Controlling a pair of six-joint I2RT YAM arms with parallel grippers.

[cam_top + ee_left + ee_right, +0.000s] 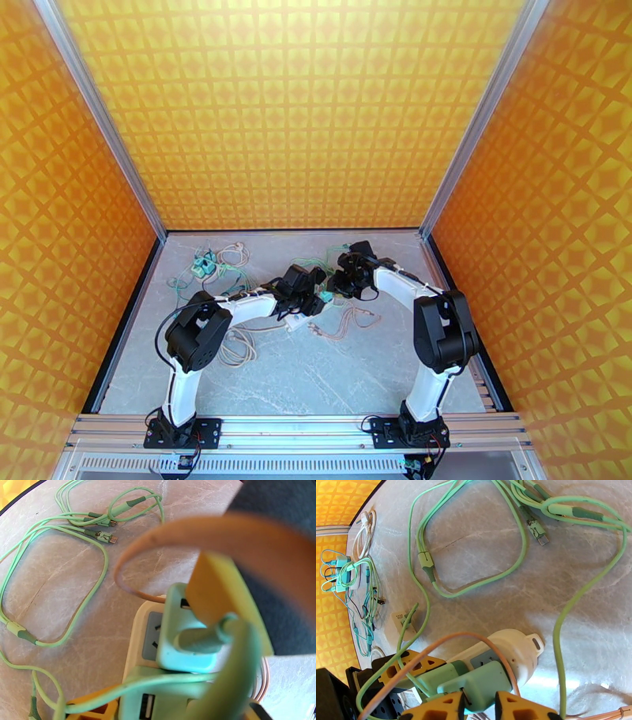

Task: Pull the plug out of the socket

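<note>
A white socket strip lies mid-table with both arms meeting over it. A teal plug sits in the socket strip near its rounded end, still seated. My right gripper is shut on this plug, one orange fingertip on each side. In the left wrist view the same plug stands on the strip, with a yellow pad of the right gripper against it. My left gripper is around a second mint plug partway along the strip.
Mint-green USB cables loop over the marble tabletop beyond the strip. A peach cable arches over the plug. Another bundle of chargers lies at the far left, a white cable coil near the left arm. Orange walls enclose the table.
</note>
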